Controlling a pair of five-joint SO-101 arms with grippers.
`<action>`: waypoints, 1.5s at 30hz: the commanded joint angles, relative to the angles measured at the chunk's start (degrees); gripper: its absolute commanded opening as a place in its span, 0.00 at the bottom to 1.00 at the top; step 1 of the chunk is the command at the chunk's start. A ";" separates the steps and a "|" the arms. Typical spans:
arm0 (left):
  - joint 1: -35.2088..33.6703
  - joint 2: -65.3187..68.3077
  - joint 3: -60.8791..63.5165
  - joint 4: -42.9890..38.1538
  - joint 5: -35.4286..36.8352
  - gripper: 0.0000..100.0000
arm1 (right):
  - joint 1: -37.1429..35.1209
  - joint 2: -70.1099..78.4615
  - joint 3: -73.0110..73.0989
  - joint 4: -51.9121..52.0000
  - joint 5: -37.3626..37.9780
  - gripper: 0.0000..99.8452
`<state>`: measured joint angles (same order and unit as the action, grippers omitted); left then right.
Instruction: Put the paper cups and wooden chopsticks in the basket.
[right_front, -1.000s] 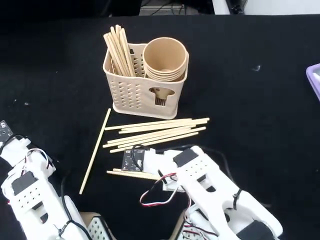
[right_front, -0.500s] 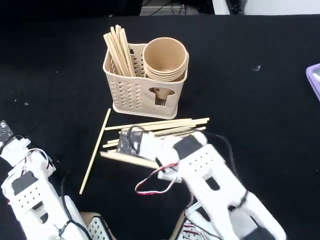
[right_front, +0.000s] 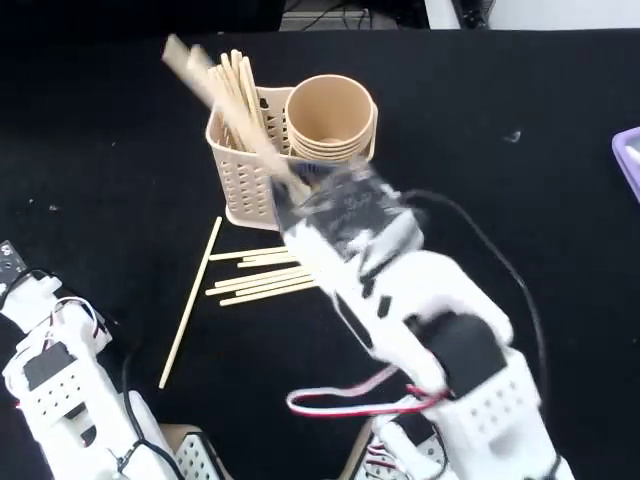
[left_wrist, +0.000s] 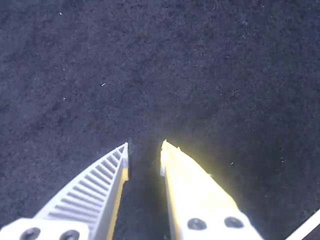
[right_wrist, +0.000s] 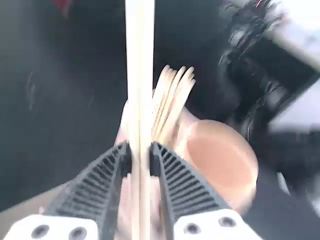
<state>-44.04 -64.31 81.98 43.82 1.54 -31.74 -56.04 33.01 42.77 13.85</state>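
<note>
Black-covered table (right_front: 520, 200). A beige basket (right_front: 250, 190) stands on it, with loose wooden chopsticks (right_front: 255, 280) lying just beside it (a single chopstick (right_front: 190, 305) lies apart, slanted). A purple object (right_front: 628, 155) sits at the table's edge.

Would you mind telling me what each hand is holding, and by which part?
The right hand grips wooden chopsticks near one end, most of their length sticking out beyond it. The left hand holds nothing.

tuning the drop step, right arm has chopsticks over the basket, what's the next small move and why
Probably tip the held chopsticks upright and lower them into the basket's stick compartment. The right gripper is shut on them above the basket, and they slant across its rim; cups fill the other side.
</note>
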 joint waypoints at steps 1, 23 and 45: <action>0.40 -0.88 -1.71 0.18 -0.18 0.12 | 0.00 6.64 -0.66 -19.69 -6.33 0.01; 0.40 -0.88 -1.71 0.35 -0.26 0.12 | 2.90 43.65 -7.08 -40.18 -10.46 0.03; 2.15 -0.26 -11.91 13.19 -5.71 0.12 | 21.80 -14.37 1.63 28.92 4.48 0.15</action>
<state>-44.04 -64.31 77.32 52.44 -1.80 -19.43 -63.52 28.35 65.10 11.47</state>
